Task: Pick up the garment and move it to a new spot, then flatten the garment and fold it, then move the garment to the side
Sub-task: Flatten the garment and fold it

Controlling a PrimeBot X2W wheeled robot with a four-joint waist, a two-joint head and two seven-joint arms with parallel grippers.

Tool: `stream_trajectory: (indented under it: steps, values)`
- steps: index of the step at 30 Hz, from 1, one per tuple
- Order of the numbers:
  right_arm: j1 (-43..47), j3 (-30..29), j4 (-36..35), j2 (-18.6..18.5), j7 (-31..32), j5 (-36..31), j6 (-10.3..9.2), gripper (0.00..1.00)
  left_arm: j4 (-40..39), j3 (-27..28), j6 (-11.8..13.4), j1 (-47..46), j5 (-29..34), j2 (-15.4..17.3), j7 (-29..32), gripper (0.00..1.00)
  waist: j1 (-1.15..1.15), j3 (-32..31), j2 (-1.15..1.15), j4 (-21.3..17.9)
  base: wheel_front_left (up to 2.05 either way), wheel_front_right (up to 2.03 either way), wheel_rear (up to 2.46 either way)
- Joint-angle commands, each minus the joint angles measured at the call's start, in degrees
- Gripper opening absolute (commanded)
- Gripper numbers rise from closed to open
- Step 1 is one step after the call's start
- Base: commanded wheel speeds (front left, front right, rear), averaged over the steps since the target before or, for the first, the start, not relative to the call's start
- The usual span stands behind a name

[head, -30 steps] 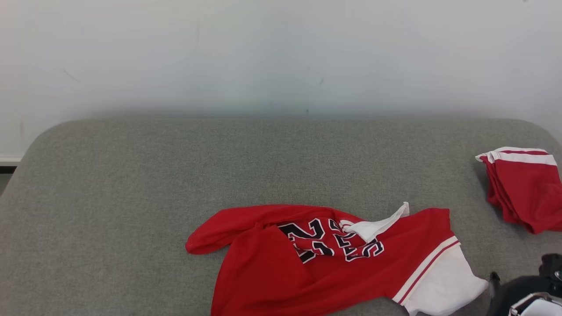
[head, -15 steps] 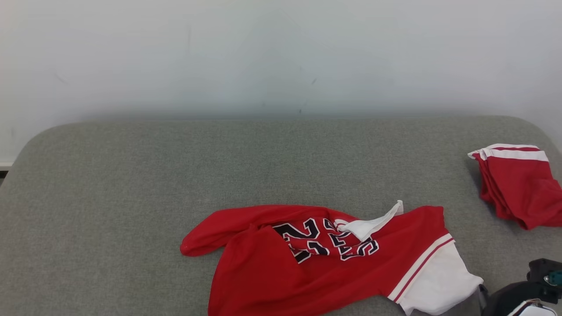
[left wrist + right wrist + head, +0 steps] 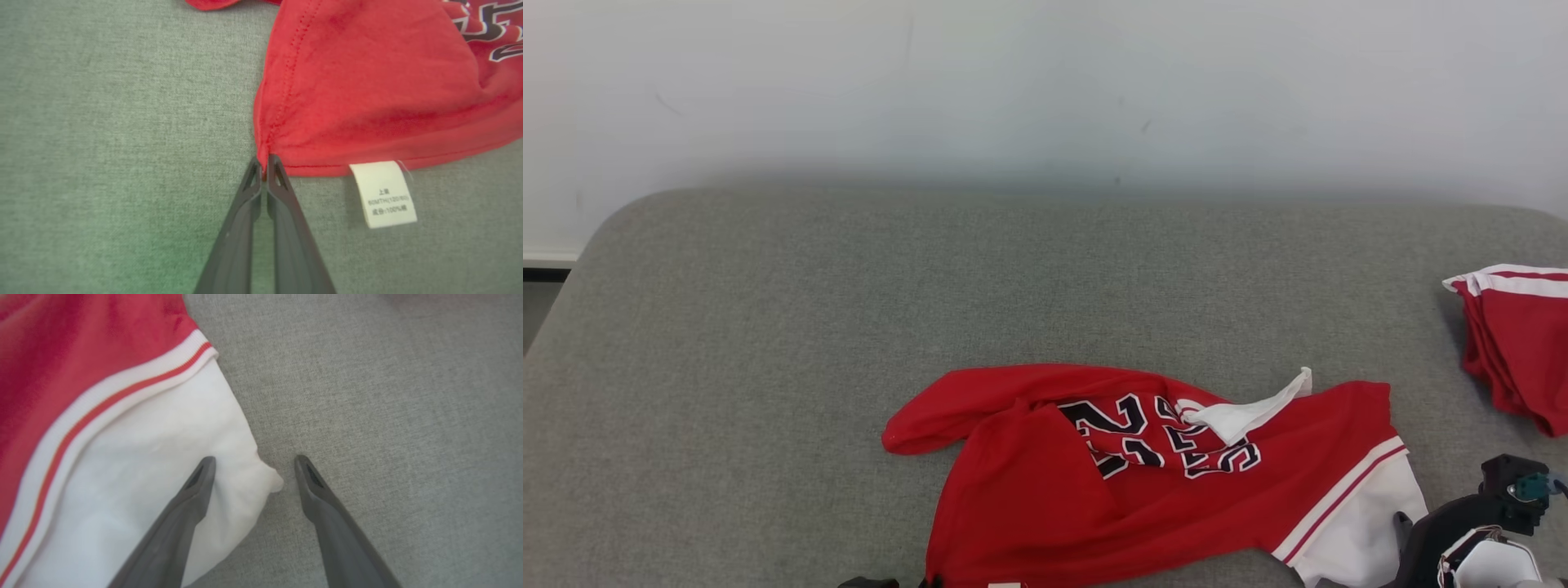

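Since a second ago the head camera has swung, so the whole scene sits a little differently in its picture, and more of the right arm's dark wrist [image 3: 1462,531] shows at the lower right corner; the garment [image 3: 1160,490] lies crumpled much as it did. It is a red shirt with black-and-white numerals and white sleeves, spread loosely on the near middle of a grey fabric-covered desk [image 3: 768,343], close to the robot's edge. In the left wrist view, the left tool [image 3: 264,163] has its two dark fingers pressed together, pinching a corner of the red hem where a stitched seam meets it. A white care label [image 3: 383,194] hangs from the hem just beside that pinch and lies flat on the grey cloth. In the right wrist view, the right tool [image 3: 254,458] stands spread wide at the garment's white sleeve [image 3: 163,457]: one finger is over the white cloth, the other over bare desk, and the sleeve's tip pokes between them. Whether the fingers touch the cloth is unclear. A second red piece with white stripes [image 3: 1515,343] lies folded at the desk's far right, well apart. A pale wall [image 3: 1045,82] stands behind.
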Motion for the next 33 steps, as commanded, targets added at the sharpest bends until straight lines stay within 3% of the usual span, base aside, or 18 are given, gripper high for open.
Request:
stream_trajectory:
  steps: [1,3,5,6,11,15,24,25,33]
  values:
    - [-0.2,-0.3,0.5,0.0,-0.3,-0.1,-0.14,1.0,0.2,0.1,0.5,-0.3,-0.2,0.2,-0.1,0.0,0.0,0.4,0.0,0.4,0.0,0.0,0.0]
    - [0.0,-0.8,1.2,0.0,-0.1,0.5,-0.14,1.0,0.3,0.1,0.6,-0.2,-0.4,0.2,-0.1,0.0,0.0,0.4,0.0,0.4,0.0,0.0,0.0]
    - [0.4,-0.8,2.0,0.1,0.4,0.8,-0.14,0.45,0.4,0.3,0.6,0.1,-0.5,0.3,-0.3,0.0,0.0,0.2,0.0,0.2,0.0,0.0,0.0]
    - [0.5,-0.5,2.3,0.1,0.5,0.7,-0.14,0.0,0.4,0.4,0.6,0.3,-0.8,0.4,-0.4,0.0,0.0,0.1,0.0,0.0,0.0,0.0,0.0]
    - [0.1,0.5,2.2,0.1,1.2,5.7,-0.14,0.0,0.4,0.4,0.9,0.5,-1.0,0.6,-0.8,0.0,0.0,-1.0,0.0,-0.5,0.0,0.0,0.0]
    - [2.1,1.3,-2.0,0.0,3.8,10.7,-0.14,0.0,0.3,0.5,1.0,1.0,-1.4,0.8,-0.9,0.0,0.0,-2.1,0.0,-0.6,0.0,0.0,0.0]
    - [13.3,-2.6,-23.3,0.0,14.9,16.8,-0.14,0.0,-0.5,1.1,1.9,2.1,-2.6,1.4,-1.1,0.0,0.0,-3.1,0.0,-2.1,0.0,0.0,0.0]
    - [14.0,-3.1,-24.4,0.0,15.5,17.5,-0.14,1.0,-0.6,1.1,1.9,2.1,-2.7,1.4,-1.1,0.0,0.0,-3.1,0.0,-2.3,0.0,0.0,0.0]
    - [17.2,-4.2,-28.0,0.0,20.4,11.9,-0.14,1.0,-0.6,0.6,1.9,1.7,-2.9,1.5,-0.9,0.0,0.0,-3.2,0.0,-2.4,0.0,0.0,0.0]
